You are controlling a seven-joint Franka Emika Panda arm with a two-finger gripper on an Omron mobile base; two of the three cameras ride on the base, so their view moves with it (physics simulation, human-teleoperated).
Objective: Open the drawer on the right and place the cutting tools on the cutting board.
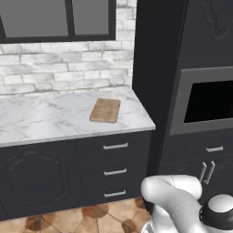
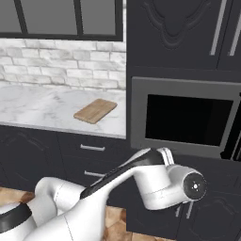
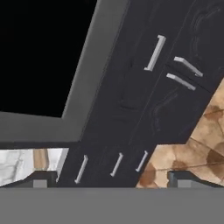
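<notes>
arm: the white franka arm (image 2: 141,181) is lying low across the lower half of the right base view, stretching from the lower left toward the centre right and ending in a rounded white joint with a dark cap. in the lower right of the left base view its elbow is showing as glossy white curves.

gripper (image 3: 109,181): two small dark finger tips (image 3: 40,179) are rising at the bottom of the hand view, one at lower left and one at lower right, standing far apart with nothing between them. the view is rolling sideways.

cutting board (image 1: 105,110): a thin, light-brown wooden rectangle with rounded corners, lying flat and bare on the marble counter (image 1: 45,118) at centre frame in the left base view, near the counter's right end. it is showing as a small tan strip at the lower left of the hand view.

drawer: three narrow charcoal drawers with silver bar handles (image 1: 115,146) are sitting stacked below the board; the wide drawer's location cannot be told.

oven (image 2: 183,117): a grey frame around black glass, set in dark cabinetry at centre right of the right base view.

wall: whitewashed brick (image 1: 63,68), matte. floor: brown stone tiles (image 3: 197,144).

writing: no lettering can be read.
</notes>
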